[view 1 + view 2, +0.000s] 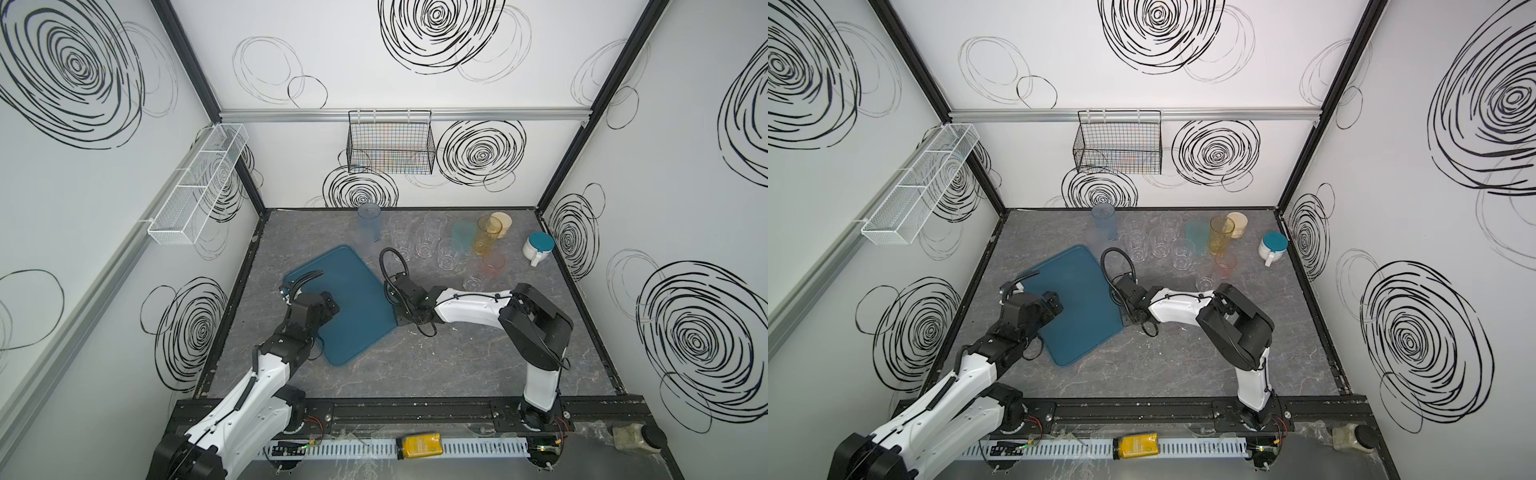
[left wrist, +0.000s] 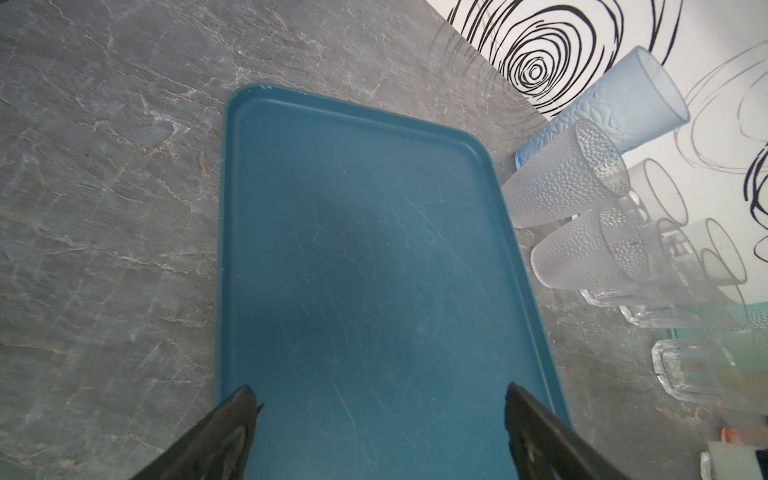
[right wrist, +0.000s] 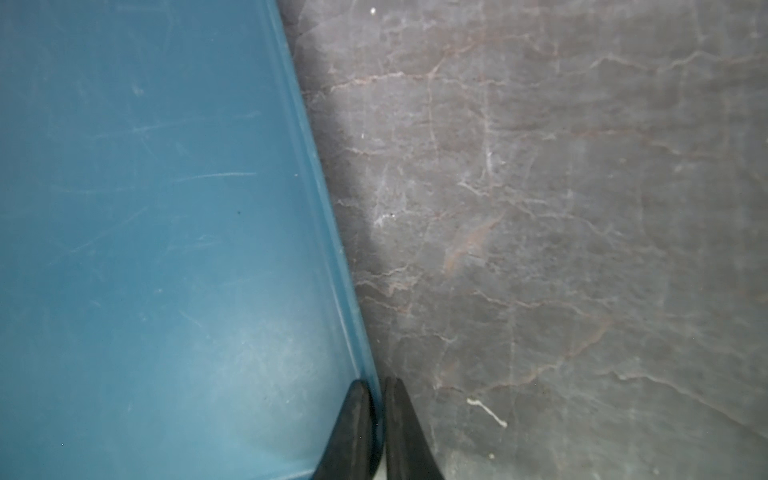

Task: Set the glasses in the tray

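Scratched teal tray [image 2: 374, 249], rim in pinch of right end effector [image 3: 376, 381]; left end effector [image 2: 379, 386] wide apart.

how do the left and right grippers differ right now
The left gripper has its fingers spread wide; the right gripper has them pinched shut. The left gripper hangs over the tray holding nothing; the right gripper clamps the tray's rim, one finger on each side. Both are at the tray, away from the glasses.

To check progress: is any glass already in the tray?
No, the tray is bare and the glasses stand on the table beside it.
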Robot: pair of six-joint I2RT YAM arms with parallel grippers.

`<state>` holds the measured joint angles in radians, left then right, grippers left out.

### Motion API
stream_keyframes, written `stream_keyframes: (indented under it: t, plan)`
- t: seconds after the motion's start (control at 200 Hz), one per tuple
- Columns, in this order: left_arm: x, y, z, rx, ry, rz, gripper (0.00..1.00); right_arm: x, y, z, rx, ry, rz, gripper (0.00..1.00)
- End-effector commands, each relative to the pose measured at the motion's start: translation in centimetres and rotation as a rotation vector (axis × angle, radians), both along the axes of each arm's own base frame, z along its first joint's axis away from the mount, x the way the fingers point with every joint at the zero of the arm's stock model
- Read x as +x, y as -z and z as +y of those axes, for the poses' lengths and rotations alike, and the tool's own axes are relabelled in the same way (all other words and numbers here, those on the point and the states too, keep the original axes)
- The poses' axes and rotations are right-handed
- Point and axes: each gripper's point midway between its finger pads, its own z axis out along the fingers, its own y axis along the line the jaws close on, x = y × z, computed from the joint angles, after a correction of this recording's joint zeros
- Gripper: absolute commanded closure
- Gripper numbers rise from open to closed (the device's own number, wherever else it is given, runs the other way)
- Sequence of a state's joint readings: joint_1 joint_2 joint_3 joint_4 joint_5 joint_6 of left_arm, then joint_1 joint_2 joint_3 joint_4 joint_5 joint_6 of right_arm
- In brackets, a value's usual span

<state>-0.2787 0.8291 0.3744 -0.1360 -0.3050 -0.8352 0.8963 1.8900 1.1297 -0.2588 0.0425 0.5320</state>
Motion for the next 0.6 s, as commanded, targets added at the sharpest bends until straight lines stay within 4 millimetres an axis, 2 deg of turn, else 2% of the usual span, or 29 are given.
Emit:
stream_keyframes:
  t: [0.0,0.195,0.33,0.515,0.595]
  plan:
    - [0.4,-2.2,0.7,-0.002,-0.040,-0.052,0.04,0.0,0.0,-2.7,-0.184,-0.081,-0.040,0.89]
    - [0.3,-2.6,1.0,-0.019,-0.059,-0.069,0.04,1.7,-2.0,-4.4,-0.317,-0.145,-0.156,0.96]
    - [0.3,-2.3,0.6,-0.023,-0.052,-0.071,0.04,2.3,-1.8,-4.9,-0.434,-0.237,-0.197,0.99]
    - [0.5,-3.6,-0.5,0.022,-0.031,-0.091,0.04,4.2,-2.6,-5.1,-0.621,-0.320,-0.272,1.00]
    - [0.7,-3.7,-1.1,0.038,-0.014,-0.087,0.04,4.4,-2.3,-5.3,-0.671,-0.355,-0.276,0.99]
